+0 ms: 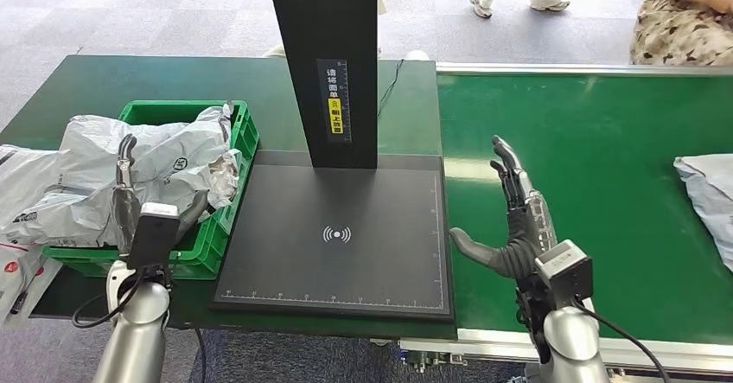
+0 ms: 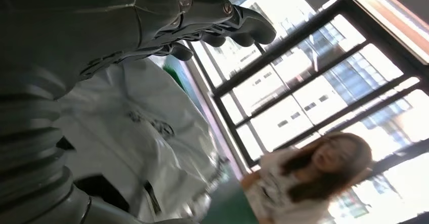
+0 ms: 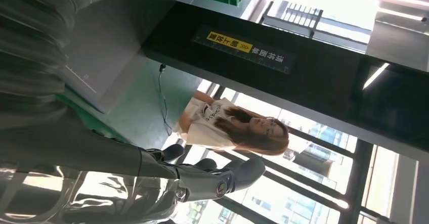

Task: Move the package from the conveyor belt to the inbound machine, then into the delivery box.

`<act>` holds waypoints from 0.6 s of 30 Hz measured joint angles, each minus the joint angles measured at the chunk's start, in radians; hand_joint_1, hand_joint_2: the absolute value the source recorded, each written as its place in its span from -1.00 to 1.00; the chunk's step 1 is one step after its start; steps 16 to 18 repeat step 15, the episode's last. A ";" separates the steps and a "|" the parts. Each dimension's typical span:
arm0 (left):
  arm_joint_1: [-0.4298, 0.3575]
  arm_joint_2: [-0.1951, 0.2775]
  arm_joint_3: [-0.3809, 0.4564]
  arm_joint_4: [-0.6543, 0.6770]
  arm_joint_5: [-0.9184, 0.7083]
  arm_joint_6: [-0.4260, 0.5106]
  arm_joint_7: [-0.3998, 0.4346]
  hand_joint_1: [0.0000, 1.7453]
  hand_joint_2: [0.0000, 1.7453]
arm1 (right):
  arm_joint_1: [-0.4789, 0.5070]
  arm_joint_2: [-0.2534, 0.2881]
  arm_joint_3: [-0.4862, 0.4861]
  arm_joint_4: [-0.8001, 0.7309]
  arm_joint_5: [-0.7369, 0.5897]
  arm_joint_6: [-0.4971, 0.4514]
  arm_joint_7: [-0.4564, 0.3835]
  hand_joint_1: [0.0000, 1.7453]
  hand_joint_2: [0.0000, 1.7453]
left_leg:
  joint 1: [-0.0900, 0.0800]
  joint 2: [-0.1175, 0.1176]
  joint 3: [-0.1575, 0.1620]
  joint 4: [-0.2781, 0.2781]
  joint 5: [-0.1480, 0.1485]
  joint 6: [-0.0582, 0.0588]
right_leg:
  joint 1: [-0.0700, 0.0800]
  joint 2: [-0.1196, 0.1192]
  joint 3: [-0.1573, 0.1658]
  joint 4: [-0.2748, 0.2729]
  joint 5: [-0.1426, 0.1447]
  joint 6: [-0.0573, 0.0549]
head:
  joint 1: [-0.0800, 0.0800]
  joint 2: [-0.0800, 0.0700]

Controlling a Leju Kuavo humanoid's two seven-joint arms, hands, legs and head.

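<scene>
A grey-white package [image 1: 709,194] lies on the green conveyor belt [image 1: 596,175] at its far right, partly cut off by the picture's edge. My right hand [image 1: 519,220] hovers open over the belt's left end, fingers straight and thumb pointing toward the inbound machine's black plate [image 1: 337,236]; in the right wrist view this hand [image 3: 192,178] holds nothing. My left hand [image 1: 128,194] stands with fingers up over the green delivery box [image 1: 216,238], which holds crumpled grey packages [image 1: 147,162]. The left wrist view has that hand [image 2: 152,27] open above a white package [image 2: 141,128].
The machine's black post [image 1: 324,63] rises behind the plate. More packages [image 1: 22,227] spill over the table's left edge beside the box. People stand and sit beyond the table at the back [image 1: 683,15].
</scene>
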 joint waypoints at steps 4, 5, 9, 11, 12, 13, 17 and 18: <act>0.046 -0.025 -0.069 -0.080 0.240 -0.238 -0.038 -1.00 1.00 | -0.001 0.000 0.000 0.013 -0.026 0.016 0.024 -1.00 1.00 | 0.000 0.000 0.000 0.000 0.000 0.000 | 0.000 0.000 0.000 0.000 0.000 0.000 | 0.000 0.000; 0.054 -0.029 -0.085 -0.090 0.302 -0.307 -0.038 -1.00 1.00 | -0.001 0.001 0.000 0.019 -0.036 0.021 0.035 -1.00 1.00 | 0.000 0.000 0.000 0.000 0.000 0.000 | 0.000 0.000 0.000 0.000 0.000 0.000 | 0.000 0.000; 0.078 -0.046 -0.142 -0.099 0.520 -0.555 -0.025 -1.00 1.00 | -0.001 0.006 0.001 0.062 -0.078 0.036 0.073 -1.00 1.00 | 0.000 0.000 0.000 0.000 0.000 0.000 | 0.000 0.000 0.000 0.000 0.000 0.000 | 0.000 0.000; 0.084 -0.051 -0.168 -0.095 0.593 -0.639 -0.007 -1.00 1.00 | -0.001 0.013 0.003 0.089 -0.095 0.042 0.078 -1.00 1.00 | 0.000 0.000 0.000 0.000 0.000 0.000 | 0.000 0.000 0.000 0.000 0.000 0.000 | 0.000 0.000; 0.086 -0.054 -0.180 -0.090 0.619 -0.669 0.001 -1.00 1.00 | -0.001 0.016 0.006 0.101 -0.101 0.043 0.079 -1.00 1.00 | 0.000 0.000 0.000 0.000 0.000 0.000 | 0.000 0.000 0.000 0.000 0.000 0.000 | 0.000 0.000; 0.087 -0.058 -0.191 -0.084 0.636 -0.688 0.006 -1.00 1.00 | -0.001 0.020 0.009 0.112 -0.105 0.044 0.079 -1.00 1.00 | 0.000 0.000 0.000 0.000 0.000 0.000 | 0.000 0.000 0.000 0.000 0.000 0.000 | 0.000 0.000; 0.088 -0.063 -0.204 -0.074 0.653 -0.705 0.013 -1.00 1.00 | -0.001 0.026 0.014 0.125 -0.111 0.045 0.079 -1.00 1.00 | 0.000 0.000 0.000 0.000 0.000 0.000 | 0.000 0.000 0.000 0.000 0.000 0.000 | 0.000 0.000; 0.088 -0.063 -0.204 -0.074 0.653 -0.705 0.013 -1.00 1.00 | -0.001 0.026 0.014 0.125 -0.111 0.045 0.079 -1.00 1.00 | 0.000 0.000 0.000 0.000 0.000 0.000 | 0.000 0.000 0.000 0.000 0.000 0.000 | 0.000 0.000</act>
